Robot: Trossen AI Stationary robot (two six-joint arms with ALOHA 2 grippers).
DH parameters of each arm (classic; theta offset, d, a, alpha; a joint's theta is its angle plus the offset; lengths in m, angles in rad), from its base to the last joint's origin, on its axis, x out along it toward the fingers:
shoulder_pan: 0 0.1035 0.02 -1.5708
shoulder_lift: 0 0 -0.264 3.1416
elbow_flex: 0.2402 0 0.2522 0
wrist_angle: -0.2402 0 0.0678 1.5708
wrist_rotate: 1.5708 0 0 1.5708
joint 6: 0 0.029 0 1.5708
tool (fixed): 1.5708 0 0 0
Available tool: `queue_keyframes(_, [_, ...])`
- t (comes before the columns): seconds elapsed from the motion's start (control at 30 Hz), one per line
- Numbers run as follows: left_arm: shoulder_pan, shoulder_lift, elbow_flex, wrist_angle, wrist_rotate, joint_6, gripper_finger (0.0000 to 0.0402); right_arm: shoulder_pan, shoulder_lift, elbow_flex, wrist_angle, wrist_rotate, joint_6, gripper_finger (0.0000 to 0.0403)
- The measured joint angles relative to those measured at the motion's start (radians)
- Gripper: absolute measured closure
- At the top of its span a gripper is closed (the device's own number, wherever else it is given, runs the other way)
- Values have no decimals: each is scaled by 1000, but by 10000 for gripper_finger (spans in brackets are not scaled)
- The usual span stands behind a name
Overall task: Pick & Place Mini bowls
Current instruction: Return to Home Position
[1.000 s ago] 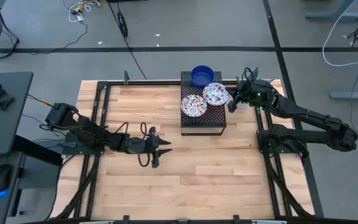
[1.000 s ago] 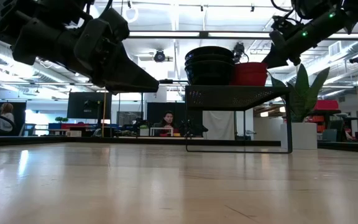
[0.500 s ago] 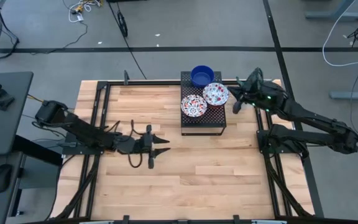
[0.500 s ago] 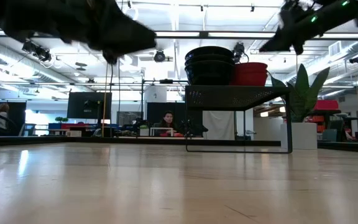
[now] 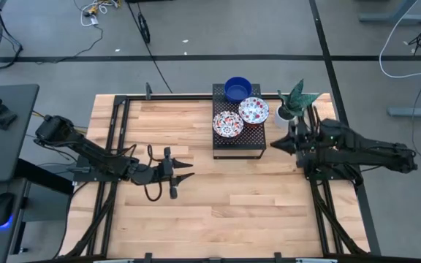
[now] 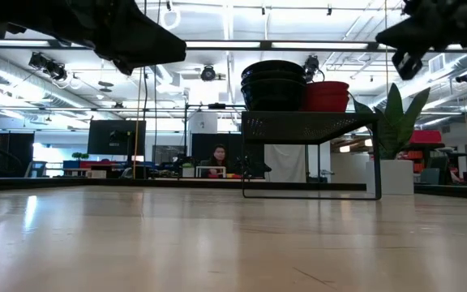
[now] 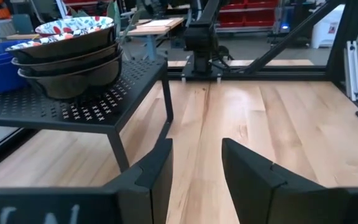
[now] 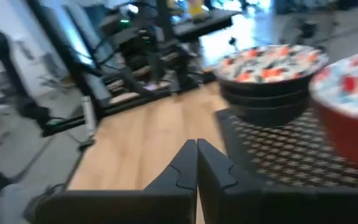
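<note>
The right end effector (image 5: 275,146) has drawn back from the shelf (image 5: 240,145), fingers pressed together, empty; the left end effector (image 5: 181,177) gapes, empty.

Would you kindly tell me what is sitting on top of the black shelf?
On the shelf stand a blue bowl at the back and two stacks topped by floral bowls. The insides of the lower bowls are covered.

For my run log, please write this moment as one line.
mini bowls: three stacks on shelf | left gripper: open, over table | right gripper: shut, empty, beside shelf
</note>
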Motion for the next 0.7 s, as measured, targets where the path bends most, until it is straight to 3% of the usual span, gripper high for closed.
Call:
queue_keyframes(0.17, [0,0,0,0,0,-12,260,75,-113,-123,124,47,-9,401])
queue_keyframes(0.37, [0,0,0,-11,0,-23,260,145,-216,-194,151,165,-47,402])
queue_keyframes(0.7, [1,0,0,-23,0,-52,260,191,-274,-376,418,175,-118,398])
